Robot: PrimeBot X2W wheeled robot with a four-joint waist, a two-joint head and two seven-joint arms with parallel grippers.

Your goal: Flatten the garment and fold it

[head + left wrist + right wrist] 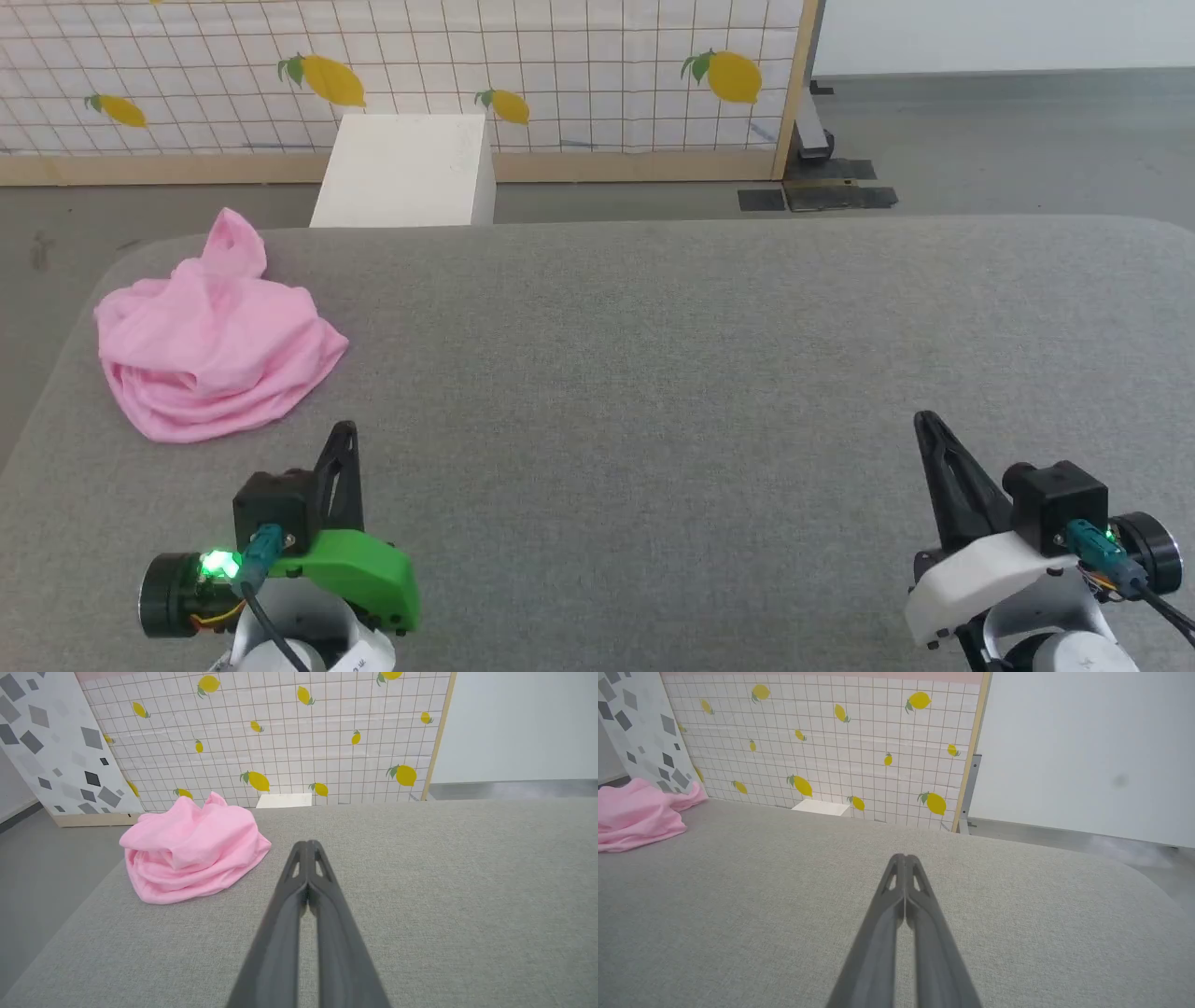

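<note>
"Garment (210, 359): where is it lying?"

"It's crumpled in a pink heap near the far left corner of the grey table (653, 373). That's just ahead of my left gripper (344, 429) and well apart from my right gripper (924, 420). Both have their fingers pressed together, holding nothing."

"Which step, then?"

"None begun, I judge; flattening comes first. Next I must open the left gripper, reach the heap and find an edge to spread."

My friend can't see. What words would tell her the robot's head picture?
A crumpled light-pink knit garment lies bunched at the far left of a grey fabric surface. Nearer, the left gripper and right gripper are shut, both apart from it.
</note>
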